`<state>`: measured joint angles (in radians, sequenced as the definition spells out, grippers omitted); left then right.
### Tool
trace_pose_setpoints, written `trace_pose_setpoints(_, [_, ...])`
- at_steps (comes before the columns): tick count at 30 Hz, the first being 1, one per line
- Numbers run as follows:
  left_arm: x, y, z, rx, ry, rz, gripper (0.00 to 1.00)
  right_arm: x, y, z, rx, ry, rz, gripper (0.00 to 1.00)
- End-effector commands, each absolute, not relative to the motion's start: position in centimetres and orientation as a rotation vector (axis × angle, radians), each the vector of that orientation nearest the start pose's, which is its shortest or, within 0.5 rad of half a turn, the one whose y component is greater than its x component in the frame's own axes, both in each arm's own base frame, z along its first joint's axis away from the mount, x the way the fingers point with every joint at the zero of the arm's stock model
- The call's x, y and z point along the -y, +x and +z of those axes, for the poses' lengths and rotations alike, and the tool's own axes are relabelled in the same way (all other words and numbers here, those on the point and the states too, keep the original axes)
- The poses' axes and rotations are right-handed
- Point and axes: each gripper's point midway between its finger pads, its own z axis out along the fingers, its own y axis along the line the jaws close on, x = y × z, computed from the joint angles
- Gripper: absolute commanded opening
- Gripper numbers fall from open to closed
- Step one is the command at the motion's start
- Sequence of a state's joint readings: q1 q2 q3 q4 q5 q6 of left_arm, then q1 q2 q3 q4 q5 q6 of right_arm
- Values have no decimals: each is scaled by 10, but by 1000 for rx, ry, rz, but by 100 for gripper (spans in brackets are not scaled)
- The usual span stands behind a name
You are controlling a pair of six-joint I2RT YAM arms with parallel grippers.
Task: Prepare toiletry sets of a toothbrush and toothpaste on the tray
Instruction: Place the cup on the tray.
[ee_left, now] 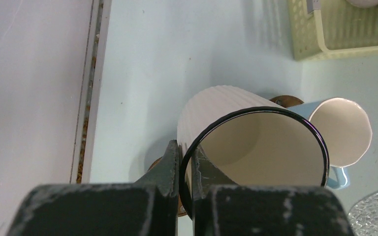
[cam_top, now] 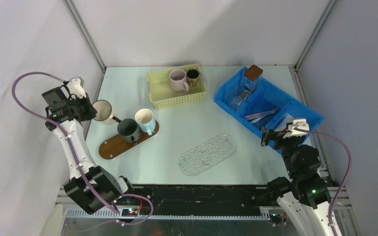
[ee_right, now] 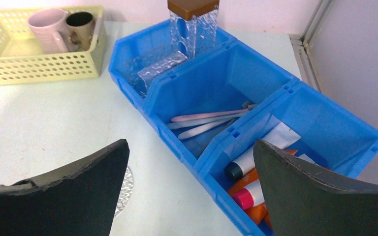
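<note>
Blue bin (ee_right: 211,78), perforated yellow basket (ee_right: 44,69), ribbed cream mug (ee_left: 216,108), pink toothbrushes (ee_right: 206,118), orange tubes (ee_right: 241,186)

Your left arm (cam_top: 74,147) and right arm (cam_top: 302,167) were built of white tubes joined by chunky black housings, and you could see a purple cable (cam_top: 24,81) looping from each wrist down to the base. A small green light (cam_top: 313,191) glowed on the right arm's lower joint. Your left gripper (ee_left: 184,152) had flat black fingers (ee_left: 170,167) with pale scuffs along their edges. The right gripper (ee_right: 189,147) had broad matte black fingers (ee_right: 78,182) with roughened rims.
</note>
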<state>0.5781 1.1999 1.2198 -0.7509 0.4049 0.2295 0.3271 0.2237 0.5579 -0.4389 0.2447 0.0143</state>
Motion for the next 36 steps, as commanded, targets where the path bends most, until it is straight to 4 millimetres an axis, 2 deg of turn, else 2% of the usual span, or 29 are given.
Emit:
trace_pose_setpoints(1, [-124,303,279,-2072,-26,-34,0,-33,210,257,-1602,-89,76,100])
trace_pose_setpoints(5, [-130,292,271,-2100,-58,-52,0,-40,206,258,-1581,-111,109,100])
trace_pose_setpoints(9, [-152,274,249,-2166,-119,116,0,-39,205,256,-1583,-129,83,100])
trace_pose_setpoints(11, [-157,266,232,-2204,-142,164,0,-39,207,254,-1593,-133,79,100])
trace_pose_setpoints(14, [-165,258,223,-2226,-149,239,0,-42,208,253,-1602,-145,85,100])
trace_pose_setpoints(24, [-153,248,187,-2292,-123,179,0,-47,207,251,-1600,-166,97,100])
trace_pose_setpoints(29, [-145,241,148,-2353,-142,117,3,-47,205,253,-1583,-163,104,100])
trace_pose_setpoints(32, [-145,241,142,-2355,-147,117,6,-48,204,254,-1576,-167,110,100])
trace_pose_setpoints(36, [-145,240,136,-2374,-154,113,13,-49,204,255,-1570,-171,118,100])
